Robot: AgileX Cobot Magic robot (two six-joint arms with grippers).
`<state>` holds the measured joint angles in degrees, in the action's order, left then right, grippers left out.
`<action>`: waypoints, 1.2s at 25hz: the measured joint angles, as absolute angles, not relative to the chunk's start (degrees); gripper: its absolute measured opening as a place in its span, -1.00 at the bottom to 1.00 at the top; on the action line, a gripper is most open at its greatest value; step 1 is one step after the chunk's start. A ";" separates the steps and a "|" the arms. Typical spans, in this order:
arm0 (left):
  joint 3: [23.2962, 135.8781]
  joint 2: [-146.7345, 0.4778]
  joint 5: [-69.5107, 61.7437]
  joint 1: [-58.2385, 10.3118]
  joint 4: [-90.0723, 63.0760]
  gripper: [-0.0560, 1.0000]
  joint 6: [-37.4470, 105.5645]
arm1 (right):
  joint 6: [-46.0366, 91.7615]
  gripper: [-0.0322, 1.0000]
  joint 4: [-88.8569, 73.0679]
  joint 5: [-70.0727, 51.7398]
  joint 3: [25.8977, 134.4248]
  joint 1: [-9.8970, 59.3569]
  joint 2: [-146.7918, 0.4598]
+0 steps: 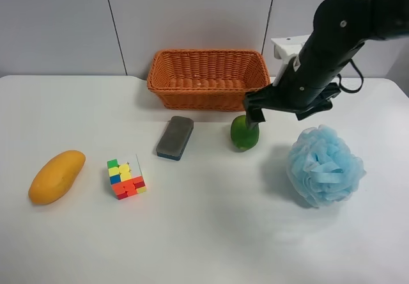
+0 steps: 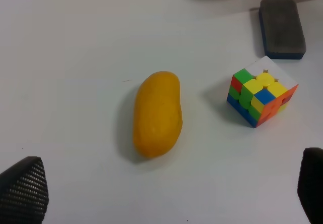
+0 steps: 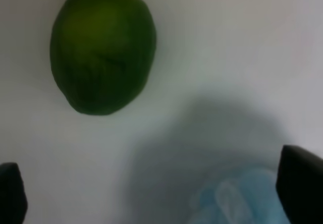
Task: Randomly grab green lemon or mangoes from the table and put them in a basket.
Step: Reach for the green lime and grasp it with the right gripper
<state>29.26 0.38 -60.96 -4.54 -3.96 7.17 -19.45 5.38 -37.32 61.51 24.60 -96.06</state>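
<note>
Exterior high: smooth white table (image 1: 204, 245); woven orange-brown basket (image 1: 208, 78) with flared sides at the far edge. The green lemon (image 1: 245, 132) sits on the table just in front of the basket, between a flat dark grey block (image 1: 174, 137) and a frilly blue pouf (image 1: 324, 165). The right gripper (image 1: 253, 116) hangs at the lemon's top, one dark finger overlapping it; contact cannot be told. The mango (image 1: 57, 176), a smooth yellow-orange oval, lies well apart, near a multicoloured puzzle cube (image 1: 126, 177). Right wrist: glossy lemon, close and blurred; black tips at the frame corners, jaws spread wide, holding nothing; pouf cut off. Left wrist alone shows the left gripper (image 2: 166, 188), jaws likewise wide and empty, short of the mango and facing it; one tip has a woven texture; only a sliver of the basket shows at the frame edge.
</note>
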 joint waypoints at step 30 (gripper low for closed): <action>29.26 0.38 -60.96 -4.54 -3.96 0.99 7.17 | -22.97 0.86 5.77 -21.53 64.01 25.22 -112.15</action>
<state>29.26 0.38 -60.96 -4.54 -3.96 7.17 -22.97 5.77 -21.53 64.01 25.22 -112.15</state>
